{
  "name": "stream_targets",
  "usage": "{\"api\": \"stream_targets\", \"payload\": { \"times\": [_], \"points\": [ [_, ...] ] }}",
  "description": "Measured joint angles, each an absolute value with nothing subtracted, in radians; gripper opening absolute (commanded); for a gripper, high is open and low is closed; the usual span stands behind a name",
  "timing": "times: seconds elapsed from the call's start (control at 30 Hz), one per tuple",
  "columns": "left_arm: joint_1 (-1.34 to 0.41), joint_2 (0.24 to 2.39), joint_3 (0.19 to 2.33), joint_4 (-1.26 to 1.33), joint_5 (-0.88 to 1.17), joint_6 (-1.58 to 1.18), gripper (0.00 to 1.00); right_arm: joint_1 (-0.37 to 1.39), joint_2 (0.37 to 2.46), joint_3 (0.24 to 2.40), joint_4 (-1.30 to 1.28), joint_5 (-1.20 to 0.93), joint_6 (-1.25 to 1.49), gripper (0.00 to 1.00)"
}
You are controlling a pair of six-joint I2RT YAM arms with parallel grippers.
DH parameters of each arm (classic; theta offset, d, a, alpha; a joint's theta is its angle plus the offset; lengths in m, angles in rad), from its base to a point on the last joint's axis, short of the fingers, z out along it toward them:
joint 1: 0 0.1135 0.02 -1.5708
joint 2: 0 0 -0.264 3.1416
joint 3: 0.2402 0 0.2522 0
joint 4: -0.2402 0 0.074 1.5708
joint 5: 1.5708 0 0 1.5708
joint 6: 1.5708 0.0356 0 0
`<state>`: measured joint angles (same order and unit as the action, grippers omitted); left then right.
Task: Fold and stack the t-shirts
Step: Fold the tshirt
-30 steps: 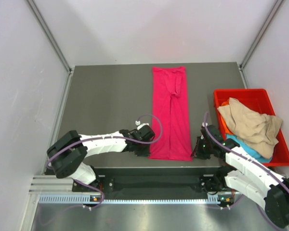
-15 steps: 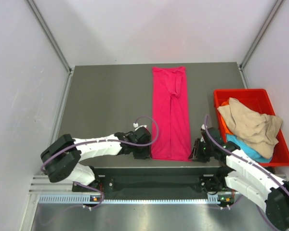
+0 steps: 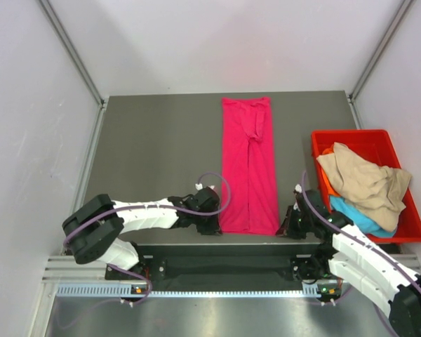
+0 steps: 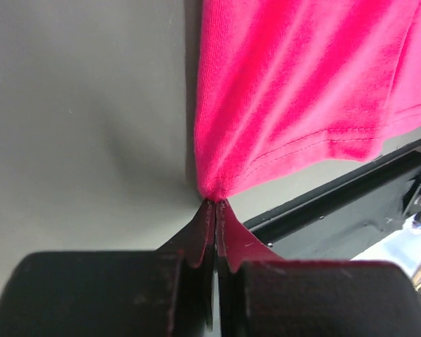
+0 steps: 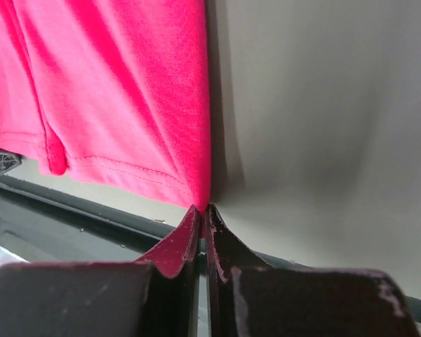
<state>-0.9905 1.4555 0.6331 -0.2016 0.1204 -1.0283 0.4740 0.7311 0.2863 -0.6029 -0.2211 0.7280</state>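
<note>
Left tool (image 4: 215,209): jaws closed tight, pinching the near left corner of the pink t-shirt (image 3: 249,165), cloth puckering into the tips. Right tool (image 5: 202,213): closed likewise, nipping the near right corner at the hem. Left arm (image 3: 144,210) lies low along the near edge of the desk (image 3: 154,154), forearm reaching inward; right arm (image 3: 358,246) mirrors it. Shirt lies flat as a long narrow strip, near edge to far edge. Right of it, red bin (image 3: 351,133): tan t-shirt (image 3: 361,182) heaped over a turquoise t-shirt (image 3: 358,210) and an orange t-shirt (image 3: 328,184).
</note>
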Motion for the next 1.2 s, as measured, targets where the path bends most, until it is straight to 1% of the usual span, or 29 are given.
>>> {"api": "stream_targets", "payload": {
  "times": [0.27,0.3,0.37,0.4,0.5,0.7,0.8,1.0,1.1,1.2],
  "points": [
    [-0.992,1.435,0.586,-0.138,0.131,-1.079,0.00,0.474,0.673,0.249,-0.607,-0.226,0.744,0.00],
    [-0.992,1.433,0.584,-0.135,0.131,-1.081,0.12,0.474,0.673,0.249,-0.607,-0.227,0.745,0.00],
    [-0.996,1.431,0.583,-0.134,0.133,-1.085,0.24,0.474,0.673,0.249,-0.608,-0.226,0.745,0.00],
    [-0.997,1.428,0.583,-0.135,0.134,-1.085,0.37,0.474,0.673,0.249,-0.608,-0.226,0.745,0.00],
    [-1.003,1.396,0.581,-0.148,0.131,-1.088,0.44,0.474,0.674,0.249,-0.608,-0.226,0.745,0.00],
    [-0.999,1.346,0.578,-0.188,0.096,-1.073,0.45,0.474,0.674,0.249,-0.609,-0.226,0.745,0.00],
    [-0.995,1.348,0.578,-0.184,0.094,-1.072,0.42,0.474,0.674,0.249,-0.609,-0.226,0.745,0.00],
    [-0.992,1.404,0.583,-0.152,0.111,-1.076,0.33,0.474,0.661,0.249,-0.622,-0.225,0.744,0.00],
    [-0.992,1.411,0.583,-0.142,0.112,-1.080,0.33,0.474,0.652,0.249,-0.632,-0.224,0.744,0.00],
    [-0.992,1.411,0.585,-0.143,0.111,-1.079,0.39,0.474,0.646,0.249,-0.639,-0.221,0.744,0.00]
  ]
}}
